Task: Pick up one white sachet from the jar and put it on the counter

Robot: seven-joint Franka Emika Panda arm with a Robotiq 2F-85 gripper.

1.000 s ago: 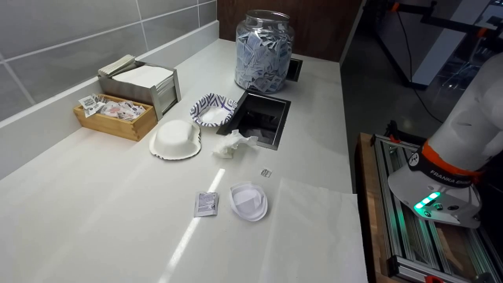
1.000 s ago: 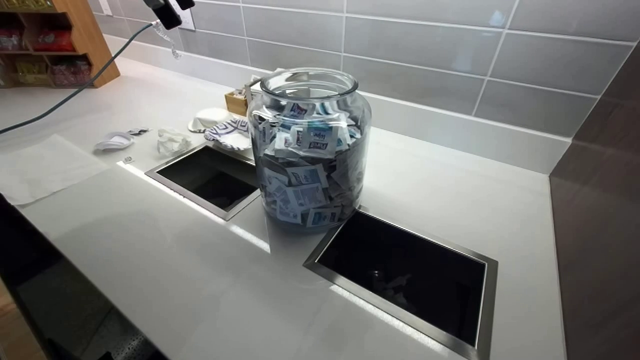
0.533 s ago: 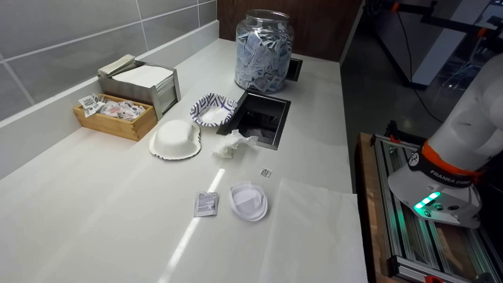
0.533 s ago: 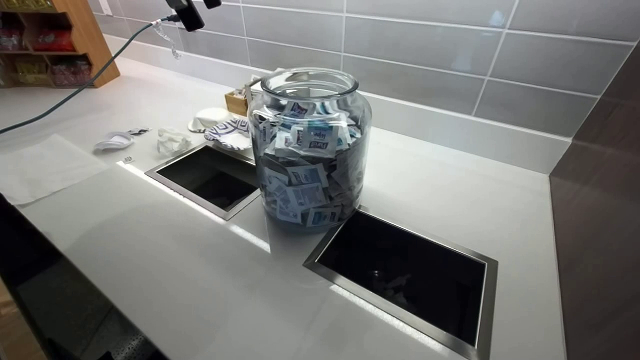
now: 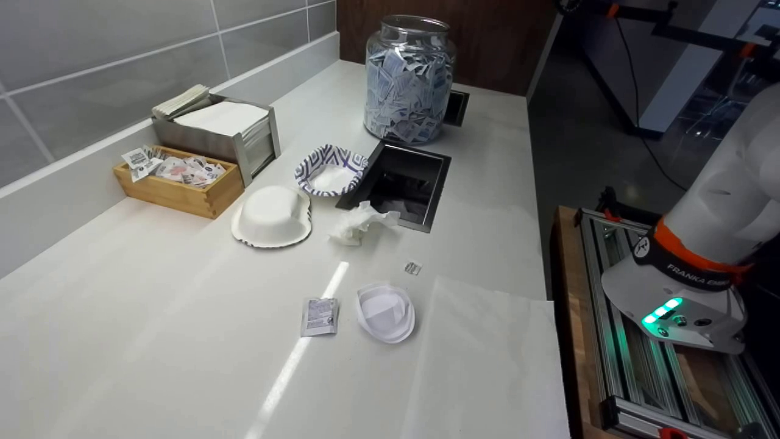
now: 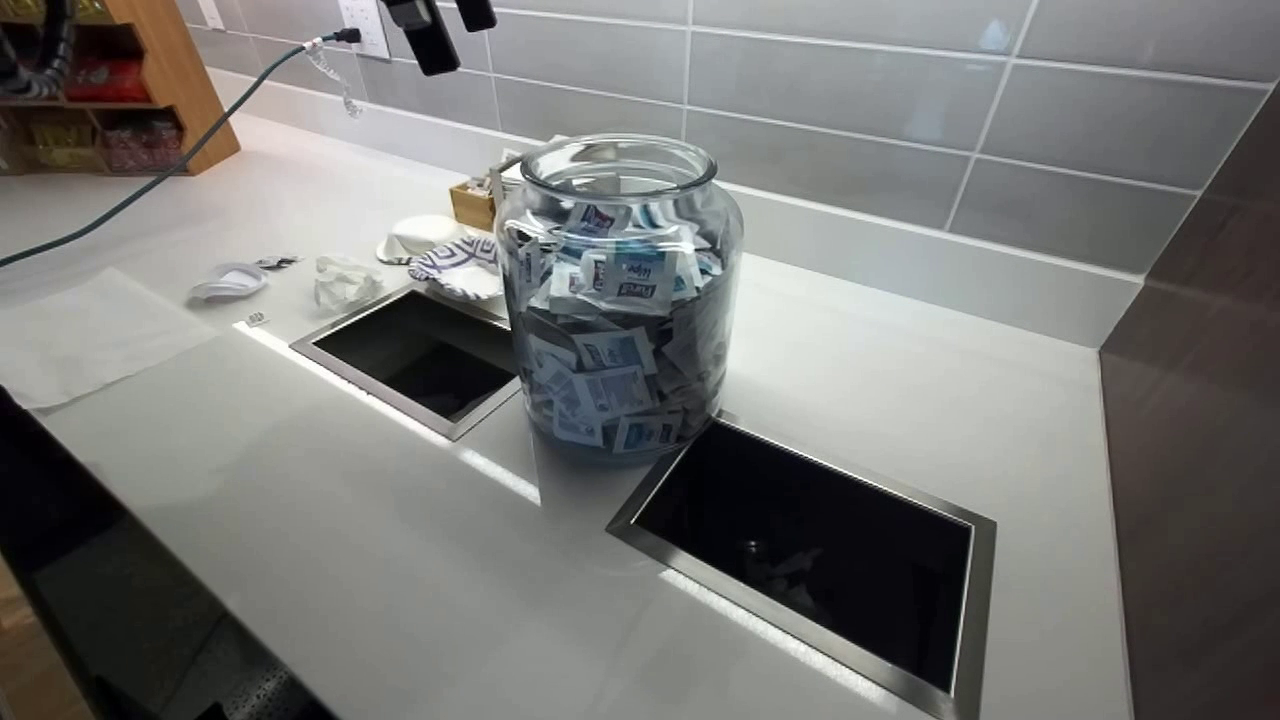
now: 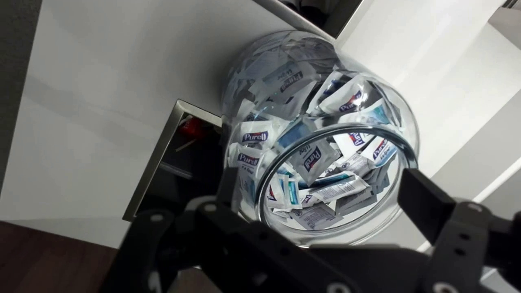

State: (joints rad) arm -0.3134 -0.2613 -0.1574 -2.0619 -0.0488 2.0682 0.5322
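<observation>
The jar is clear glass, with its rim [image 5: 414,25] and wall [image 6: 620,455] showing in both exterior views. It stands upright on the off-white counter [image 5: 183,305]. In the wrist view its round mouth [image 7: 269,170] faces the camera, and several white sachets [image 7: 342,189] with Purell print lie inside. My gripper [image 7: 324,185] is open and empty, its two black fingers appearing on either side of the jar mouth. In an exterior view the fingertips [image 6: 460,45] show at the top edge, above and left of the jar, apart from it. The rest of the gripper is cut off there.
Dark square recesses [image 6: 800,570] lie beside the jar. A patterned bowl [image 5: 329,172], an upturned bowl [image 5: 272,216], a crumpled tissue [image 5: 361,224], a loose sachet [image 5: 319,316] and a wooden packet box [image 5: 177,198] are on the counter. A grey tiled wall [image 6: 850,120] stands behind.
In an exterior view the fingertips have moved right and slightly down, closer to the jar. A dark arm part now shows at that view's top left. The jar has not moved.
</observation>
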